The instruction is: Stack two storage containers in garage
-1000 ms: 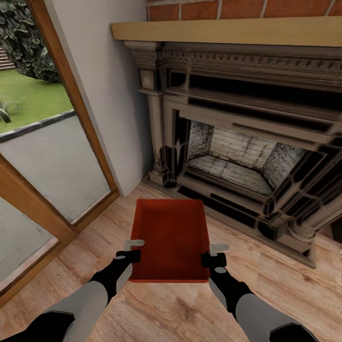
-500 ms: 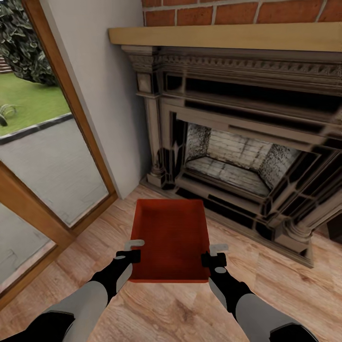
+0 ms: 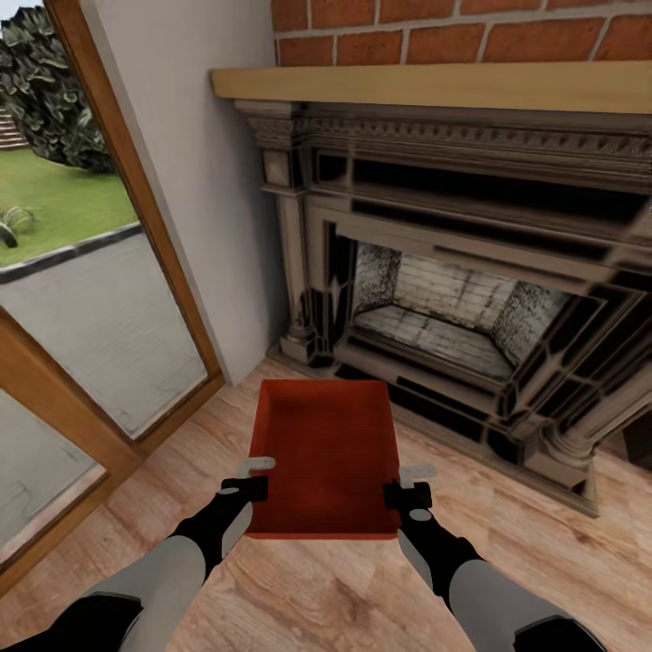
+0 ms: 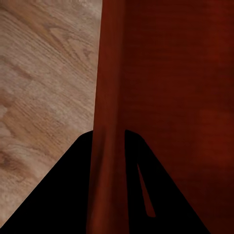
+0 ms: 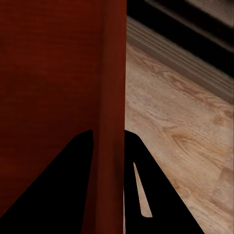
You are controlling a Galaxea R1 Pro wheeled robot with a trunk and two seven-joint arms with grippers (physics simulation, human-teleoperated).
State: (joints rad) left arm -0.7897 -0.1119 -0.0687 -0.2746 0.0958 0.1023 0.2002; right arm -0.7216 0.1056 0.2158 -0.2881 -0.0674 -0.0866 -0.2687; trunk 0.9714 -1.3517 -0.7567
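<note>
I held one storage container (image 3: 323, 457) at lower centre of the head view, above the wood floor (image 3: 534, 543) before the fireplace (image 3: 471, 299). The left gripper (image 3: 254, 477) and right gripper (image 3: 407, 484) had jaws clamped on its opposite thin side walls. Risk: uneven arm motion in transit could let a wall slip free, tipping the container. Count: one container, two grippers.

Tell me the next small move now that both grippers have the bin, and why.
Probably turn the base away from the fireplace. The left gripper and right gripper each clamp a side wall of the storage container, which looks securely held, and only living-room wood floor lies around.
</note>
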